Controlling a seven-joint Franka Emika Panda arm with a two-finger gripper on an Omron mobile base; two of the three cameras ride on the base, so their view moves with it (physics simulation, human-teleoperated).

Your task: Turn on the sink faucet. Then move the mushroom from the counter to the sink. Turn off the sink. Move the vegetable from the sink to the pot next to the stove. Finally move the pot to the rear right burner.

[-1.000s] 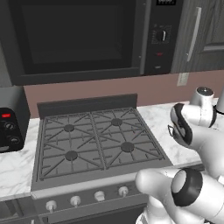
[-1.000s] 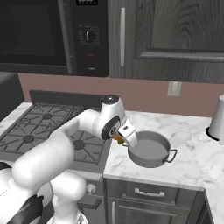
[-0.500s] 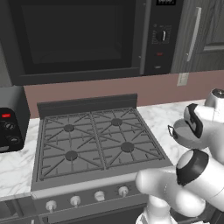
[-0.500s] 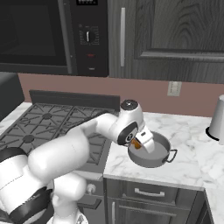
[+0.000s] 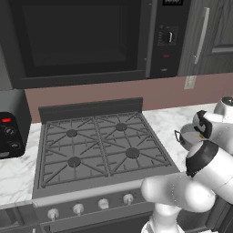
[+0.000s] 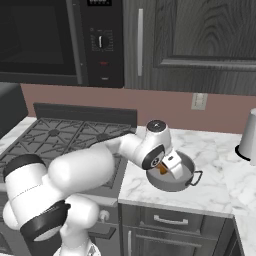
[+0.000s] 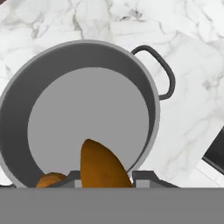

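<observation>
Black microwave (image 5: 86, 38) above, dark cabinet door (image 6: 200, 40) to its right. Wall outlet (image 6: 199, 101) on pink backsplash. Black toaster (image 5: 11, 134) and white kettle (image 6: 248, 135) on marble table (image 6: 220, 150).

The brown mushroom (image 7: 101, 166) hangs above the upright grey pot (image 7: 151, 100) on the marble counter.

Camera layout: two base views and one hand view.
The left base view looked forward and down over the stove (image 5: 102, 152) from behind the arm; the right base view faced the same stove (image 6: 60, 140) from the other side, sharing the pot (image 6: 172, 172). The hand view looked closely down into the pot (image 7: 87, 118) on the marble counter (image 7: 192, 109).
</observation>
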